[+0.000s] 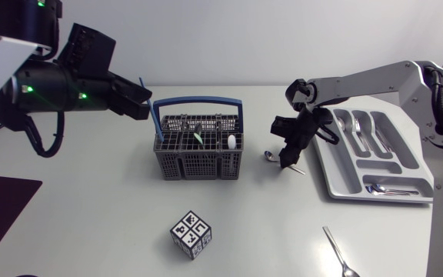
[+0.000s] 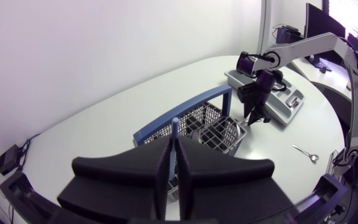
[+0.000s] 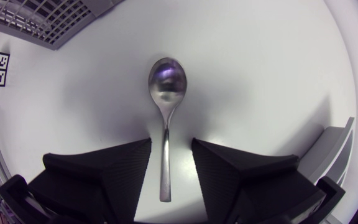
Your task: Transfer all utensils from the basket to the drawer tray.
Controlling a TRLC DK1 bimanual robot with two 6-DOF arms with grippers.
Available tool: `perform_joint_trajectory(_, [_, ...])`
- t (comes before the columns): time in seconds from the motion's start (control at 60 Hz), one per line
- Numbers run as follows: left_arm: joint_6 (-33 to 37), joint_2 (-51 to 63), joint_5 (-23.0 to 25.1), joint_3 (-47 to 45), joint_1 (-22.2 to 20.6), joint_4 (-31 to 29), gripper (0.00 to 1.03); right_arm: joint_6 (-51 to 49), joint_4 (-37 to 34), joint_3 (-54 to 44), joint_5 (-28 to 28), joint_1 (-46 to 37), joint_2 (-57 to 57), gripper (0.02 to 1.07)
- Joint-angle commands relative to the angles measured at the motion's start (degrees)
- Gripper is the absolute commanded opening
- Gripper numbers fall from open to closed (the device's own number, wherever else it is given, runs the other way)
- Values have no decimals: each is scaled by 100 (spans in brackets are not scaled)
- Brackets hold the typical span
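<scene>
Head view: basket mid-worktop, tray at its 3 o'clock, spoon flat on the worktop between the two.
Right arm: right gripper low over the spoon's handle, just short of the tray.
Right wrist view: right gripper a little under half open, spoon lying lengthwise in the gap, bowl ahead of the tips, handle touching neither finger; nothing held.
Left arm: left gripper above the basket's 9 o'clock corner.
Left wrist view: left gripper drawn nearly together on a blue handle standing up out of the basket; judged clamped on it.
Left in basket: a white-tipped piece and a green piece, toward the 3 o'clock side.
Tray contents: several metal pieces already in the slots.
Second spoon: on the worktop at 5 o'clock of the basket, well apart from both grippers.
Cube: patterned, at 6 o'clock of the basket.
Step in hand: probably a pickup of the spoon from the worktop, with the blue handle ready to lift.
Risk, spoon: thin flat handle on a hard surface; closing too high may slide over it, closing off-centre may skid or flip it.
Risk, blue handle: lower end hidden in the grid; a slanted pull could snag it and drag or tip the basket.
Risk, second spoon: easily overlooked, and near the front edge.
</scene>
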Motion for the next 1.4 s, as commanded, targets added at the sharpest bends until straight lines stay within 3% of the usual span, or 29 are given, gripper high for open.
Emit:
perform_joint_trajectory(0.0, [-122,-266,27,214,-38,-127,4,-206,-95,40,106,50,290,42])
perform_joint_trajectory(0.1, [-193,-512,27,319,-56,-268,4,-268,-165,49,106,68,352,34])
perform_joint_trajectory(0.133, [-219,-582,27,363,-56,-329,4,-285,-235,101,62,77,396,28])
perform_joint_trajectory(0.2, [-245,-696,27,460,-64,-496,4,-329,-323,92,44,94,422,25])
perform_joint_trajectory(0.233, [-272,-749,27,495,-64,-567,4,-408,-332,92,27,103,449,16])
perform_joint_trajectory(0.3, [-289,-819,27,522,-73,-663,4,-400,-438,198,-44,103,501,7])
perform_joint_trajectory(0.967, [-729,-1593,71,566,-170,-1384,4,-725,-235,-1454,-263,-2,-1634,8])
perform_joint_trajectory(1.167, [-1142,-1628,273,276,-223,-1305,4,-1129,-262,-2008,-263,-310,-2320,8])
perform_joint_trajectory(1.383, [-1564,-1645,519,-120,-434,-918,4,-1990,-288,-2500,-307,-1180,-2821,8])
